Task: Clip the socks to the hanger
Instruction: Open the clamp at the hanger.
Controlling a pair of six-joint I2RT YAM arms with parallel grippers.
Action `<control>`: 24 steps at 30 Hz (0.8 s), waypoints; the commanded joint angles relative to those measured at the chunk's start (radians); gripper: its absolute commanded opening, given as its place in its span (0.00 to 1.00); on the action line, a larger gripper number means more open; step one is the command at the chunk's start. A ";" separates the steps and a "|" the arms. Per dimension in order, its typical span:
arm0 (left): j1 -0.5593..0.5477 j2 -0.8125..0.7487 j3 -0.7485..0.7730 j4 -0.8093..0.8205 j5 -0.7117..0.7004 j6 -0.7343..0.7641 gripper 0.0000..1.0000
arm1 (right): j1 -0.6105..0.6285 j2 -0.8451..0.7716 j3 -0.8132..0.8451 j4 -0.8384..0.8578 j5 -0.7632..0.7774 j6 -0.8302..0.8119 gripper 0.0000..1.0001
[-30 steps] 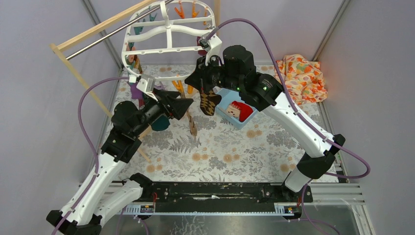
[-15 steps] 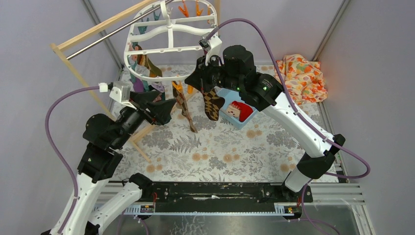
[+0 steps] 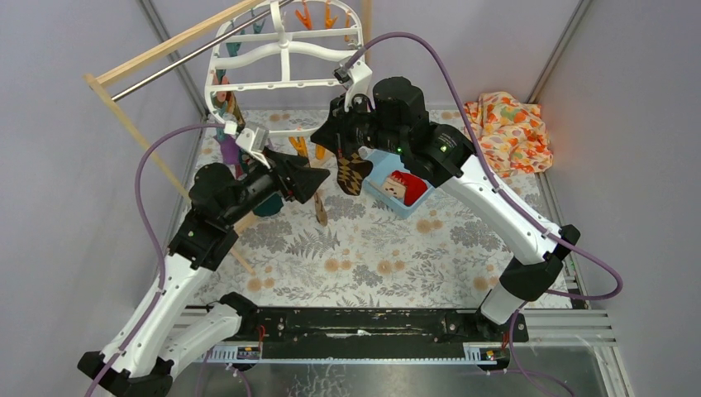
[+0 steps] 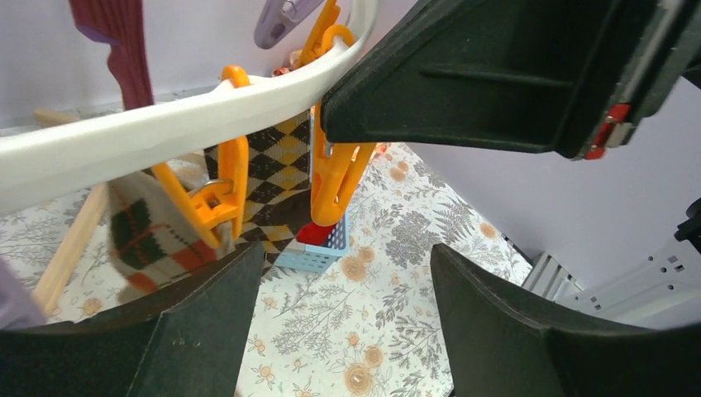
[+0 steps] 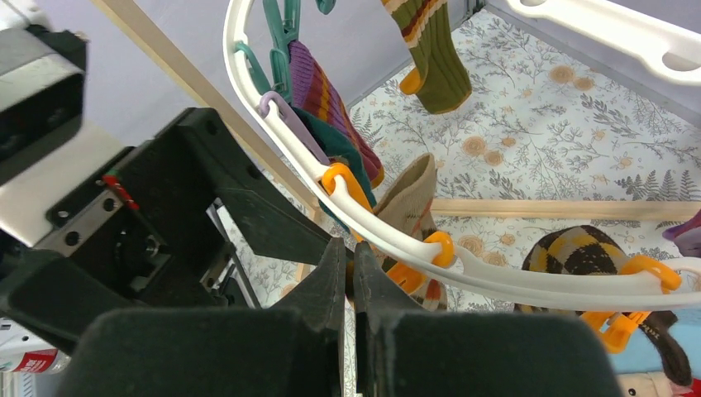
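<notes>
The white hanger (image 3: 281, 58) hangs at the back, its front rim (image 4: 165, 124) just above my left gripper (image 4: 339, 331), which stands open with only tablecloth between its fingers. Orange pegs (image 4: 335, 169) dangle from that rim. One holds a brown-cream argyle sock (image 3: 354, 174); another peg (image 4: 219, 194) grips a beige sock (image 4: 145, 236). My right gripper (image 5: 349, 256) is shut just under the rim (image 5: 512, 277), nothing visible between its fingertips. Purple striped (image 5: 318, 91), teal (image 5: 343, 149) and olive (image 5: 430, 50) socks also hang clipped. A red sock (image 3: 405, 184) lies in the basket.
A blue basket (image 3: 388, 197) sits on the floral tablecloth under the right arm. An orange floral cloth (image 3: 508, 132) lies at the back right. The wooden rack with metal rod (image 3: 165, 54) stands at the left, its foot bar (image 5: 562, 208) lying on the table.
The left arm swung away to the left, then came back under the hanger's front rim, still open. The hanger rocked slightly. The right gripper barely moved.
</notes>
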 commanded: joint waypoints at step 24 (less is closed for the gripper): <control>-0.014 0.100 0.017 0.205 -0.038 -0.013 0.35 | -0.006 -0.057 -0.051 0.061 -0.013 0.031 0.00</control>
